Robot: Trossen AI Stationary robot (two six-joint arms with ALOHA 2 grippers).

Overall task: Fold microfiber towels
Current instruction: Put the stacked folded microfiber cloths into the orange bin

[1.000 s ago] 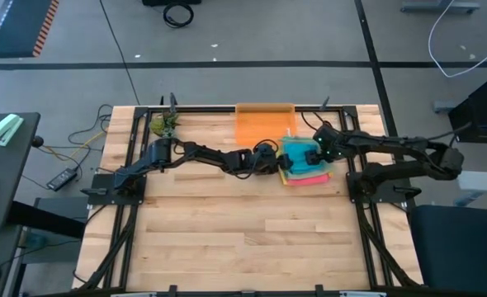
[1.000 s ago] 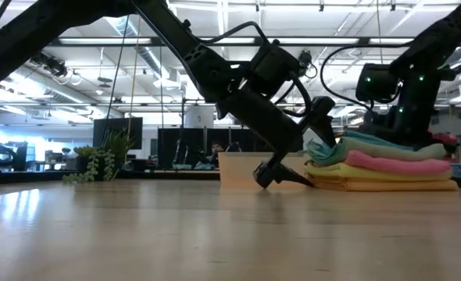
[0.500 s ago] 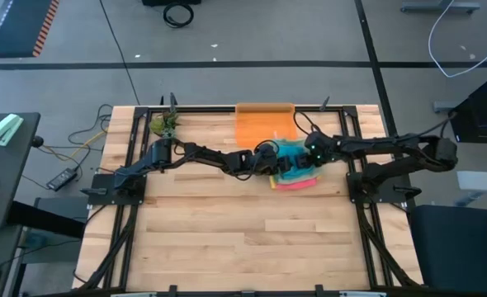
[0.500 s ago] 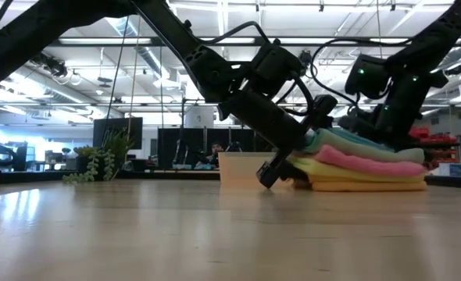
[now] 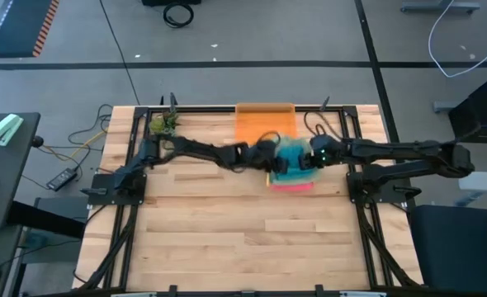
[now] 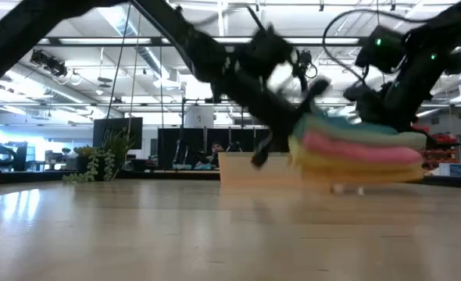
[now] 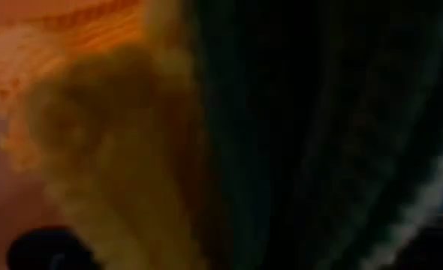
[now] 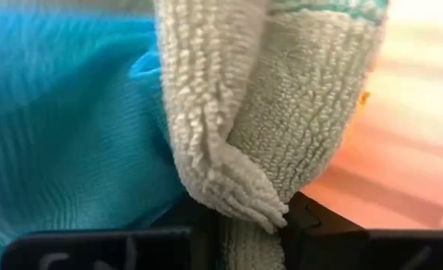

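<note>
No readable writing, brand or label anywhere.

Stack of folded microfiber towels [image 5: 292, 162] toward the far edge of the table [image 5: 243, 239], right of centre, overlapping the near edge of the orange bin [image 5: 264, 124]. In the low view, stack [image 6: 355, 144] raised clear of the wood, teal on top, then pink, yellow and orange below, blurred with motion. Left gripper [image 5: 276, 165] at the stack's left side, right gripper [image 5: 312, 158] at its right side, both clamped on the towels. Close up from the right wrist, a pale looped-pile fold [image 8: 236, 112] pinched between the dark fingers [image 8: 311, 225], teal cloth [image 8: 64, 112] beside it. From the left wrist, only yellow and orange pile pressed against the lens next to a dark mass; nothing sharper to tell.

Against a second ago: stack then resting flat on the wood, farther toward the right edge, both grippers spread wide beside it. Half a second ago: stack already shoved leftward, still on the wood, its near-left end tipping up. Now lifted, held from both sides, and shifted farther toward the bin.
</note>
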